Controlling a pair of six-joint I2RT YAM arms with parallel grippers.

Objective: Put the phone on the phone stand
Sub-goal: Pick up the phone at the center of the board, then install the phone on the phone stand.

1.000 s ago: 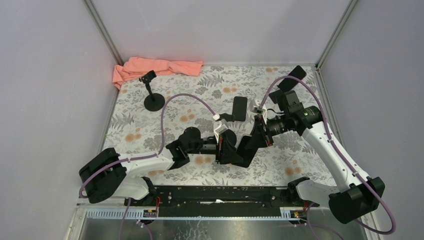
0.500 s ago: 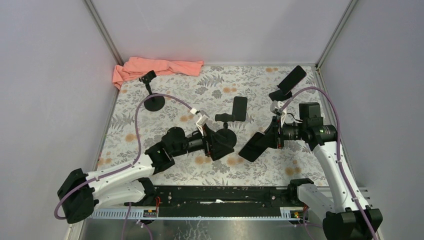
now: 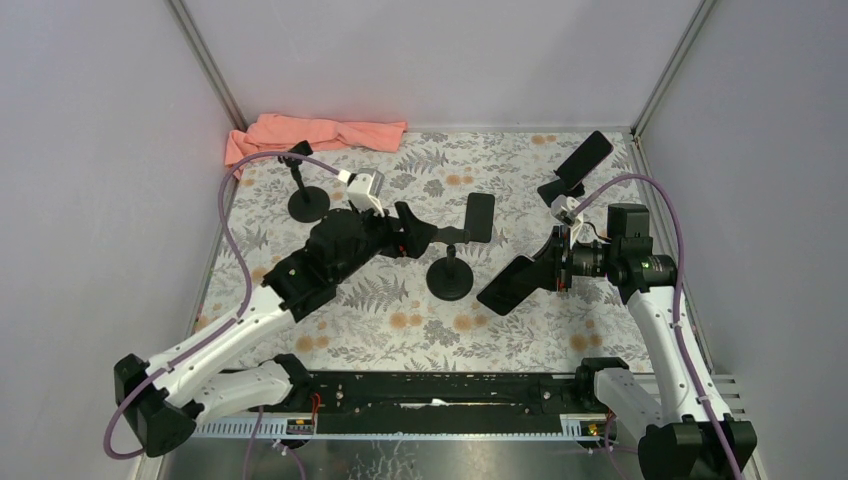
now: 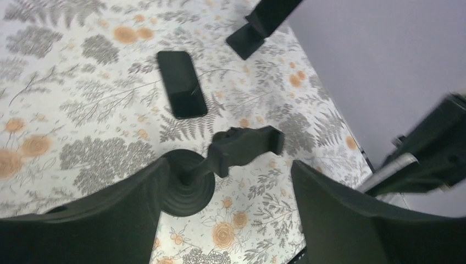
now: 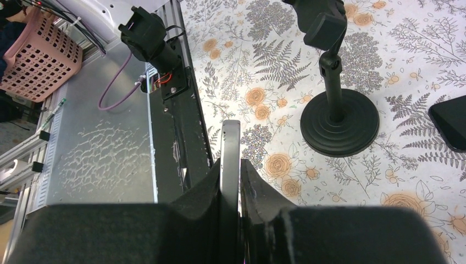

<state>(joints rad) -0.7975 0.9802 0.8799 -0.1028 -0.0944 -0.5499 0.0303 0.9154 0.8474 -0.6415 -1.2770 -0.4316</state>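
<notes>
Left gripper (image 3: 417,232) backed off stand (image 3: 449,279) — right wrist shows phone (image 5: 229,162) edge-on.

Black phone (image 3: 510,286), black phone stand (image 3: 449,279), white table cover (image 3: 400,330) printed with grey ferns and orange flowers, salmon-pink cloth (image 3: 315,133), grey walls (image 3: 430,60).

Light is even and soft in the top view, with only weak shadows on the table (image 3: 520,340). In the wrist views, left fingers (image 4: 93,220) and right fingers (image 5: 137,236), at bottom, are dark and blurred.
</notes>
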